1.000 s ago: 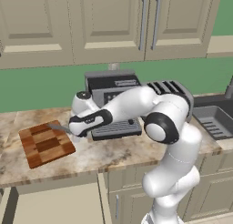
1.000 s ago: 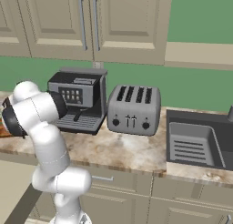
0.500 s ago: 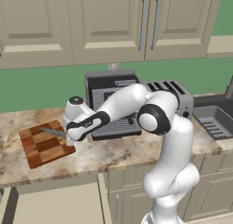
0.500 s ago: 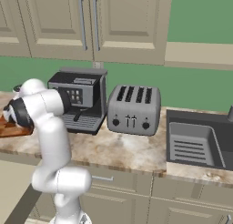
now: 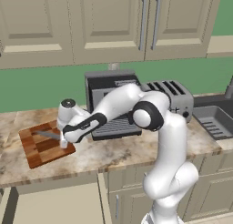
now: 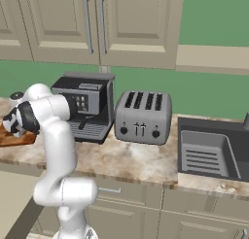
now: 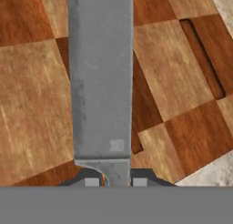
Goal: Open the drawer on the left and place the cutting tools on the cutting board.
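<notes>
The checkered wooden cutting board [image 5: 38, 148] lies at the left of the counter, and a corner of the board [image 6: 8, 137] shows past the arm. My gripper [image 5: 63, 139] reaches over the board's right side and is shut on a flat grey blade [image 5: 47, 134], one of the cutting tools. In the hand view the blade [image 7: 102, 82] runs from between my gripper [image 7: 116, 180] out over the board [image 7: 182, 82], low above it. Whether it touches I cannot tell. The beige drawer [image 5: 54, 204] stands pulled out below the counter at lower left.
A black coffee machine [image 5: 111, 100] stands right behind my arm, with a silver toaster [image 5: 175, 98] to its right. A sink [image 5: 214, 120] is sunk into the counter at far right. Wall cabinets hang above. Bare counter lies in front of the machines.
My hand has swung left and down with the blade, from beside the board's right edge to over the board. The grip has stayed shut.
</notes>
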### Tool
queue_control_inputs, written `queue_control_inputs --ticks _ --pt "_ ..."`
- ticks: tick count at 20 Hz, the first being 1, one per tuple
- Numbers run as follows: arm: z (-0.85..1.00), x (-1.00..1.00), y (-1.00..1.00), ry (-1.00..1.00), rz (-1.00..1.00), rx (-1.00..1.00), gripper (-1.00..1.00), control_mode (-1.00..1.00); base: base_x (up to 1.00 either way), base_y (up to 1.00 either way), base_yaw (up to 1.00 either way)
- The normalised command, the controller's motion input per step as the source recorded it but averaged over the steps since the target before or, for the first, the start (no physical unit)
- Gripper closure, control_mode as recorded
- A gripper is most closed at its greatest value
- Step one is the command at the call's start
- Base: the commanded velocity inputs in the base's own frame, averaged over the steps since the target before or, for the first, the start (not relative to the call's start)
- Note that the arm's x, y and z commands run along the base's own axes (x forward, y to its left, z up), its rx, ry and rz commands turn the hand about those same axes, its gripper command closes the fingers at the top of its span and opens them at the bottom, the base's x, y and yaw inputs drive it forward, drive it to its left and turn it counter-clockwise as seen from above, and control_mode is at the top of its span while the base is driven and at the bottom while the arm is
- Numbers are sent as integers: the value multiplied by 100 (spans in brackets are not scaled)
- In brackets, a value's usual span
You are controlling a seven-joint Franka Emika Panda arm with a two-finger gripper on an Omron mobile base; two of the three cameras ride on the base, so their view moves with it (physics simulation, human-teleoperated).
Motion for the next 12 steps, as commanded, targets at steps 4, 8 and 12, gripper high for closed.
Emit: queue_control_inputs --ticks 4,8,12 --pt "-12 10 9 0 0 0 100 -100 0 0 0" --pt "-13 9 4 0 0 0 100 -100 0 0 0" --pt "-18 4 6 0 0 0 100 -100 0 0 0"
